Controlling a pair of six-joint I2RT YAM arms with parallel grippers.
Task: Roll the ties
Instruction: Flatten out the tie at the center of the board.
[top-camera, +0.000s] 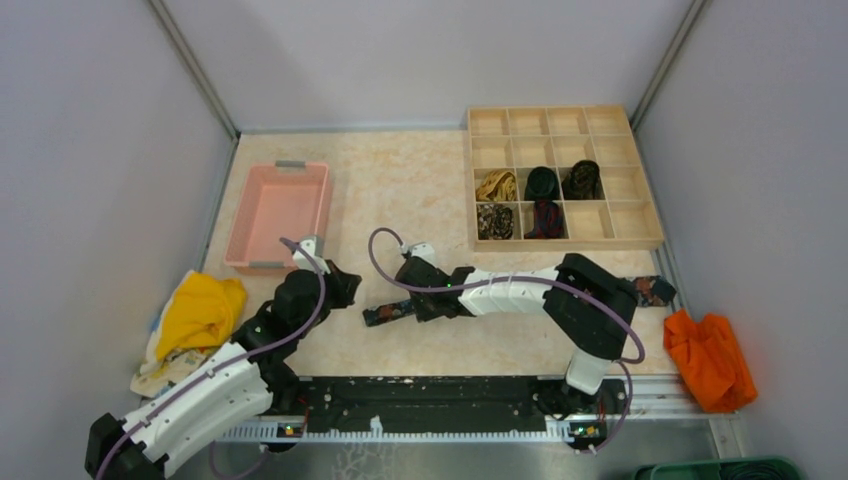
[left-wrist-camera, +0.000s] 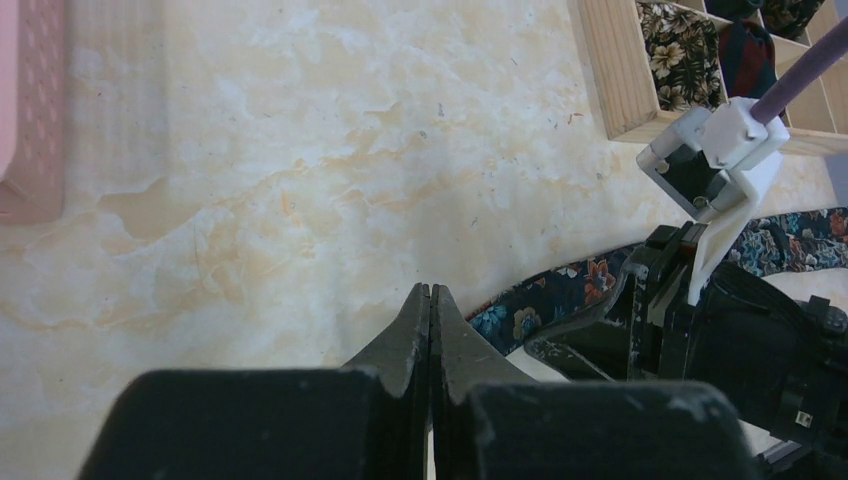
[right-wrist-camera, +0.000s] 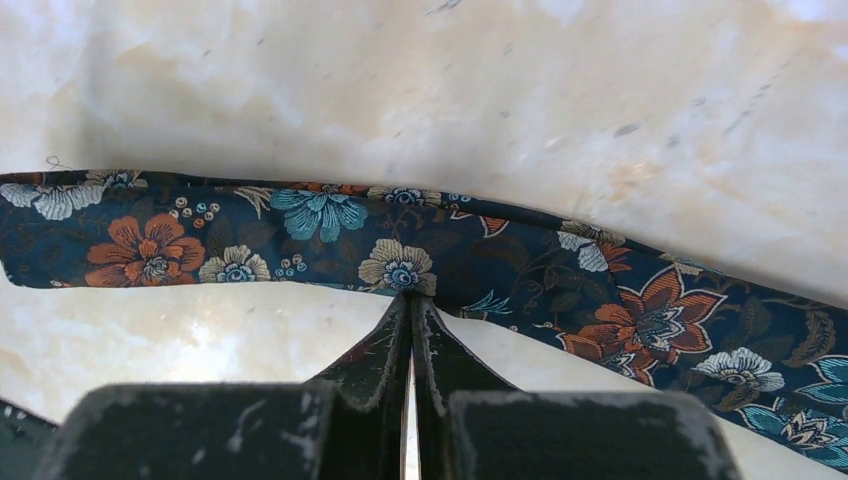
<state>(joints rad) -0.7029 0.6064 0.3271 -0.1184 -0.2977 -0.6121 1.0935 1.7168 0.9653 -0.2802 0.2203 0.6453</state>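
You see both claws clenched: the right claw (right-wrist-camera: 412, 300) sits at the near edge of the floral tie (right-wrist-camera: 300, 235) — the left claw (left-wrist-camera: 430, 292) over open surface (left-wrist-camera: 300, 150) beside it.

Navy floral tie (right-wrist-camera: 330, 240), orange blooms

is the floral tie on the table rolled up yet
No, the floral tie lies stretched out as a long flat strip on the table, with no coil showing in it.
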